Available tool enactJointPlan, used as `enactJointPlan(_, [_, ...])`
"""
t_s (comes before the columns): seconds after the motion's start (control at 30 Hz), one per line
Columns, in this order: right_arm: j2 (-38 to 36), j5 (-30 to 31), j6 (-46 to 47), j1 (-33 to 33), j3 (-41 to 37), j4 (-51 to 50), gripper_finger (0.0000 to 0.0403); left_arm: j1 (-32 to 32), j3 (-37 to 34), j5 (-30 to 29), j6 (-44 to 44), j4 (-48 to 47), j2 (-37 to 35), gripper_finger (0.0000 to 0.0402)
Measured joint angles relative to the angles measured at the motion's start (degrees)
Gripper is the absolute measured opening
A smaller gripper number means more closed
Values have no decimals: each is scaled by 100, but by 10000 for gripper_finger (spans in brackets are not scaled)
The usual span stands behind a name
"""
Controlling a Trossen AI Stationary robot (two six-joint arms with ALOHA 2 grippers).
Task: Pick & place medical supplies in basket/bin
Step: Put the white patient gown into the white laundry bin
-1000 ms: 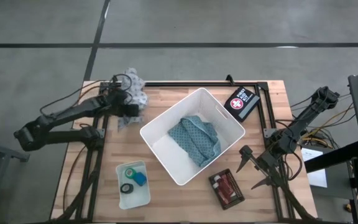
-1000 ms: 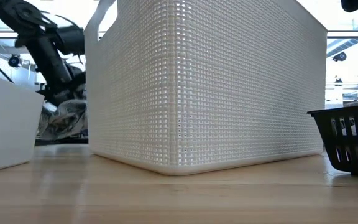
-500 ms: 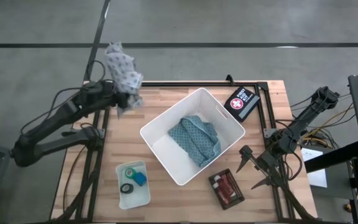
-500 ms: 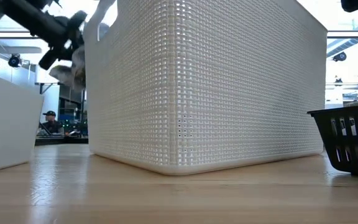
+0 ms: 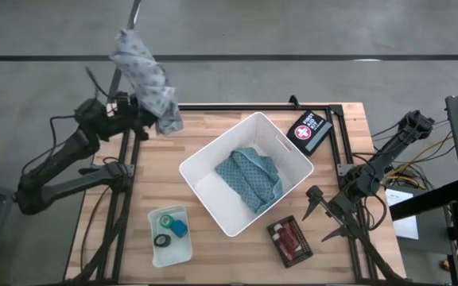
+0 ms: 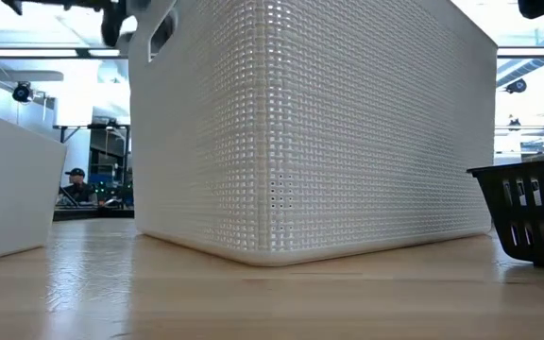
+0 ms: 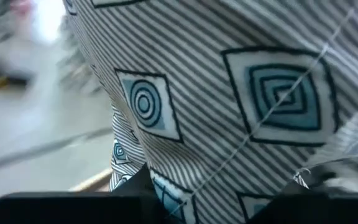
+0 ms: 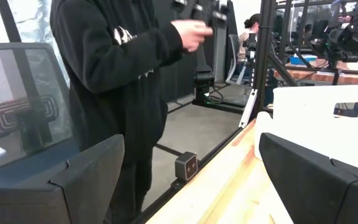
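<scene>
The left gripper (image 5: 137, 110) is up high past the far left corner of the table (image 5: 205, 119). Its fingers are pinched on a patterned cloth (image 5: 143, 75), which hangs in the air. The big white bin (image 5: 213, 214) sits in the middle of the table with a teal cloth (image 5: 250, 176) inside. The right gripper (image 5: 324, 216) waits wide open at the near right edge, holding nothing
</scene>
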Motion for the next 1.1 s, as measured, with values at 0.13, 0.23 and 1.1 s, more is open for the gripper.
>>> enactJointPlan(0.13, [0,-2,0,2,0,-2,368,-19,-7,688,-159,1244,122,97])
enactJointPlan(0.23, [0,0,0,2,0,-2,368,-91,-7,962,-101,1654,298,97])
enactJointPlan(1.1, [0,0,0,2,0,-2,368,-1351,1006,1090,535,2683,2957,113])
